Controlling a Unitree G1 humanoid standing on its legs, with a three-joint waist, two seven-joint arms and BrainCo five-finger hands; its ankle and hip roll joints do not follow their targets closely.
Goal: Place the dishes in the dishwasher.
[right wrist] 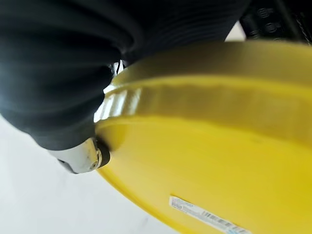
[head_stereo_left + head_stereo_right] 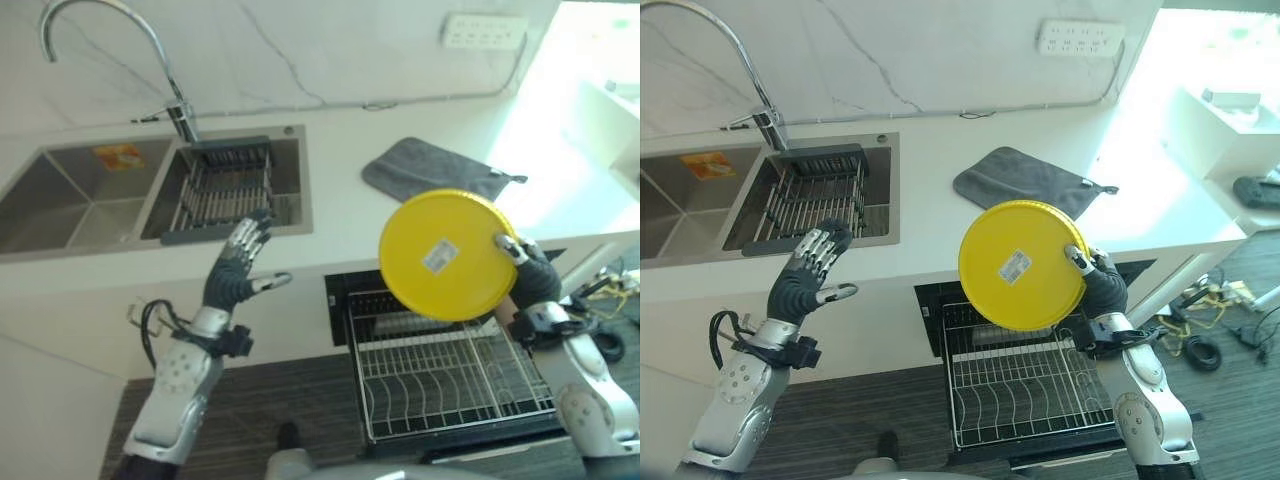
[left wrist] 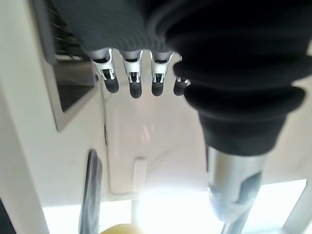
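Note:
A round yellow plate (image 2: 447, 255) with a white sticker on its underside stands tilted on edge in the air, above the pulled-out dishwasher rack (image 2: 445, 380). My right hand (image 2: 528, 270) is shut on the plate's right rim; in the right wrist view the plate (image 1: 219, 161) lies right against the hand's dark cover. My left hand (image 2: 238, 265) hovers open over the front edge of the white counter, just in front of the sink, fingers spread and holding nothing.
A double steel sink (image 2: 90, 195) with a wire drainer basket (image 2: 222, 188) and a curved tap (image 2: 180, 115) sits at the counter's left. A grey cloth (image 2: 432, 168) lies on the counter behind the plate. The white wire rack has rows of upright prongs.

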